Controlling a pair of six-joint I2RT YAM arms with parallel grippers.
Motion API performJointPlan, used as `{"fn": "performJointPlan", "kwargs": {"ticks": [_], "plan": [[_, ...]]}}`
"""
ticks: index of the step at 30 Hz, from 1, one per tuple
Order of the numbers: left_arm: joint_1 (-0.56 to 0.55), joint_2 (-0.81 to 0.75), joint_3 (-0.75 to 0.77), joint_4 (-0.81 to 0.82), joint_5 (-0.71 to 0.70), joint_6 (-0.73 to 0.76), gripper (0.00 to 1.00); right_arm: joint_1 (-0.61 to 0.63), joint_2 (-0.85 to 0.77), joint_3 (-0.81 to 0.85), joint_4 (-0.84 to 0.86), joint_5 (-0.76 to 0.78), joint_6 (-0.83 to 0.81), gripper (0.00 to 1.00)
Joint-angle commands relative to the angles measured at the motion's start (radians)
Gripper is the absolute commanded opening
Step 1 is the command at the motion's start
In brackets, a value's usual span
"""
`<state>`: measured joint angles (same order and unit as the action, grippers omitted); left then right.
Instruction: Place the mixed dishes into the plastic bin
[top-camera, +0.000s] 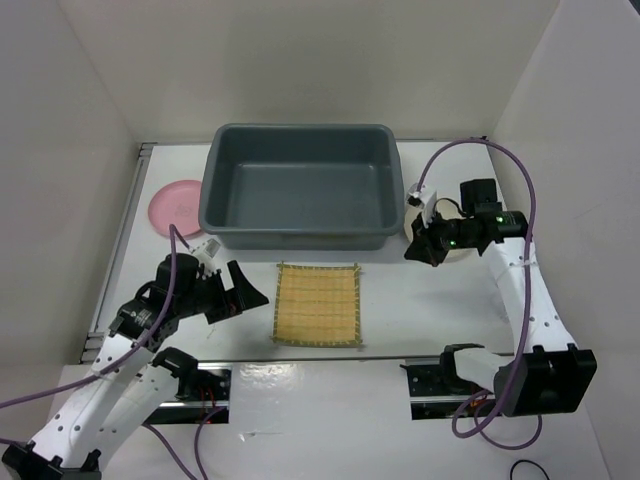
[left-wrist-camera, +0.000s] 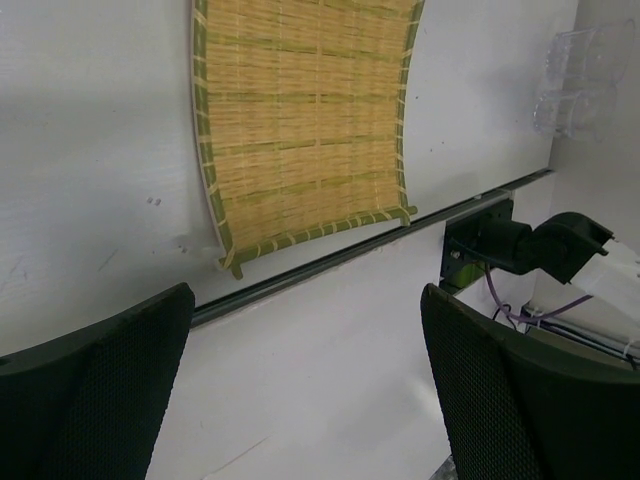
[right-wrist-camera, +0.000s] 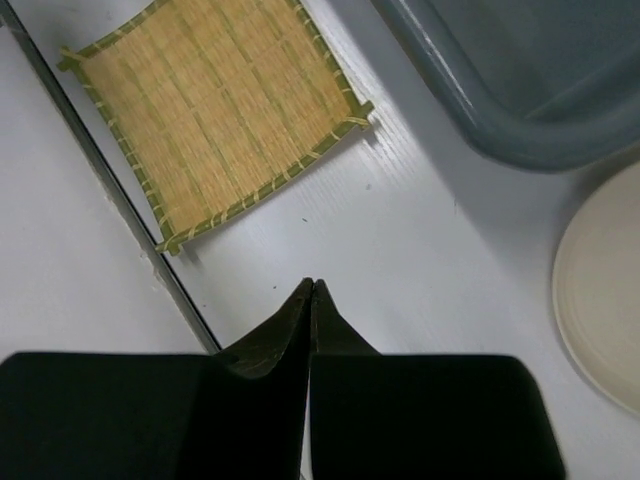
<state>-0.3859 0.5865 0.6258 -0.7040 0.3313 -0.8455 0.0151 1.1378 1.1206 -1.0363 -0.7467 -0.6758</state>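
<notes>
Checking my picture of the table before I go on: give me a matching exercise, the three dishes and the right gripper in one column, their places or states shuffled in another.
1. round pink plate
2. round cream-white plate
3. square yellow-tan bamboo mat
4. right gripper

a. shut, holding nothing
b. right of the large dark grey plastic bin
c. left of the bin
d. lying flat in front of the bin

Pairs: 1-c, 2-b, 3-d, 4-a.
</notes>
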Motion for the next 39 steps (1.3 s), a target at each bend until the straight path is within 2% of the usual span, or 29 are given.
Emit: {"fn": "performJointPlan", "kwargs": {"ticks": [1, 5, 9, 11, 14, 17, 21, 25, 33, 39], "plan": [[-0.013, 0.019, -0.032, 0.086, -0.015, -0.081, 1.00, 0.057, 0.039, 0.016, 0.012, 0.000, -0.030, 0.00], [-0.022, 0.062, -0.046, 0.113, -0.066, -0.104, 1.00, 0.155, 0.086, 0.007, 0.030, 0.116, -0.086, 0.00], [-0.106, 0.200, -0.002, 0.133, -0.194, -0.106, 1.00, 0.269, 0.095, -0.028, 0.097, 0.282, -0.148, 0.00], [-0.174, 0.269, 0.022, 0.158, -0.280, -0.115, 1.00, 0.324, 0.109, -0.028, 0.125, 0.303, -0.148, 0.00], [-0.200, 0.401, 0.006, 0.205, -0.290, -0.127, 1.00, 0.394, 0.172, -0.028, 0.150, 0.313, -0.148, 0.00], [-0.209, 0.438, -0.008, 0.228, -0.290, -0.148, 1.00, 0.494, 0.247, -0.028, 0.182, 0.369, -0.148, 0.00], [-0.209, 0.429, -0.050, 0.271, -0.302, -0.159, 1.00, 0.621, 0.321, -0.030, 0.232, 0.414, -0.113, 0.00], [-0.209, 0.429, -0.101, 0.355, -0.262, -0.181, 1.00, 0.740, 0.330, -0.110, 0.373, 0.460, -0.044, 0.00], [-0.209, 0.395, -0.253, 0.506, -0.209, -0.236, 1.00, 0.769, 0.381, -0.188, 0.475, 0.492, -0.001, 0.00], [-0.209, 0.306, -0.316, 0.599, -0.199, -0.266, 1.00, 0.778, 0.436, -0.234, 0.539, 0.503, 0.021, 0.00]]}}
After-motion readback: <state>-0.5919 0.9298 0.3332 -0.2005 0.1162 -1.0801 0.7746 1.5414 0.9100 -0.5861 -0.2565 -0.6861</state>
